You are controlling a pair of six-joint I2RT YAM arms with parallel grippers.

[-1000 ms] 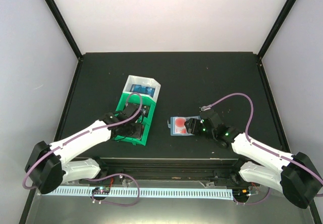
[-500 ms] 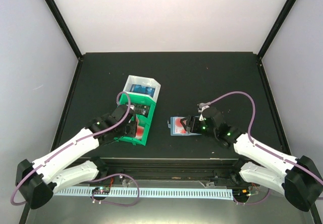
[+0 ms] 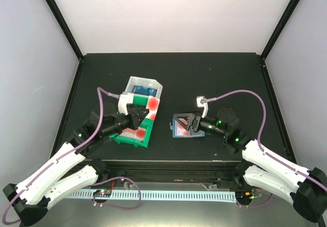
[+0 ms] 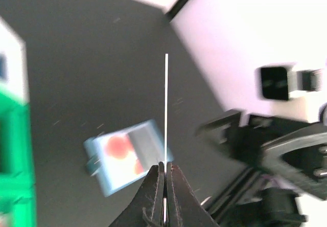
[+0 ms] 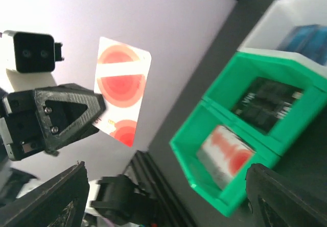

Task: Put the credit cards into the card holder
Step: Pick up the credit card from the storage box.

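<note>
Top external view: left hand (image 3: 138,116) pinches a red-and-white credit card (image 3: 152,104) upright above the green bin (image 3: 134,140).
Right hand (image 3: 190,122) gapes wide high above the teal card holder (image 3: 178,130), which lies open on the desk (image 3: 214,78) between the arms, seemingly with a second card (image 4: 120,153) resting on it.

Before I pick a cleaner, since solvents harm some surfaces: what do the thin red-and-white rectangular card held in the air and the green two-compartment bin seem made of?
Thin red-and-white rectangular card: likely rigid plastic, smooth printed face; it stands flat, unbent, a hairline seen edge-on. Green two-compartment bin: probably moulded plastic; uniform colour, thin crisp walls, slight sheen.
</note>
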